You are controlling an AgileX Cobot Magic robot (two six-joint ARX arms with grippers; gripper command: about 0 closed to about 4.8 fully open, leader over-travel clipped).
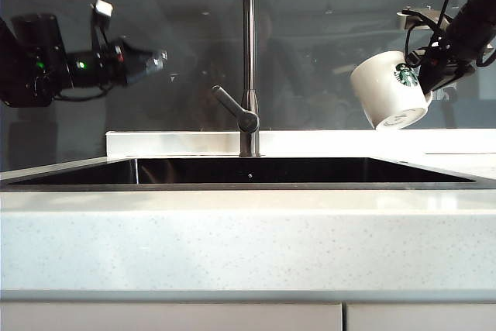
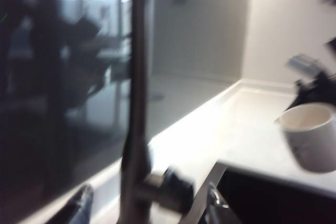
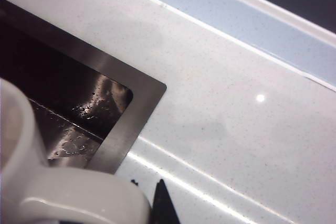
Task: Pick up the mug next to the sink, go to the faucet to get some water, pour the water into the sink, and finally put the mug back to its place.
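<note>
The white mug [image 1: 390, 89] with its green logo hangs tilted in the air at the right, over the right end of the sink [image 1: 248, 170]. My right gripper [image 1: 428, 63] is shut on it from the upper right. In the right wrist view the mug [image 3: 58, 198] hides all but the two dark fingertips of that gripper. The steel faucet [image 1: 248, 60] stands behind the middle of the sink. My left gripper [image 1: 157, 60] hovers open well to the faucet's left, level with its stem. The faucet [image 2: 134, 108] shows between that gripper's spread fingers [image 2: 79, 205]. The water is out of view.
A dark glossy wall panel rises behind a low white ledge [image 1: 170, 143]. Pale speckled counter [image 3: 226, 108] surrounds the sink's metal rim [image 3: 137, 114]. Droplets glisten on the sink floor [image 3: 79, 140]. The faucet's lever [image 1: 230, 106] angles up to the left.
</note>
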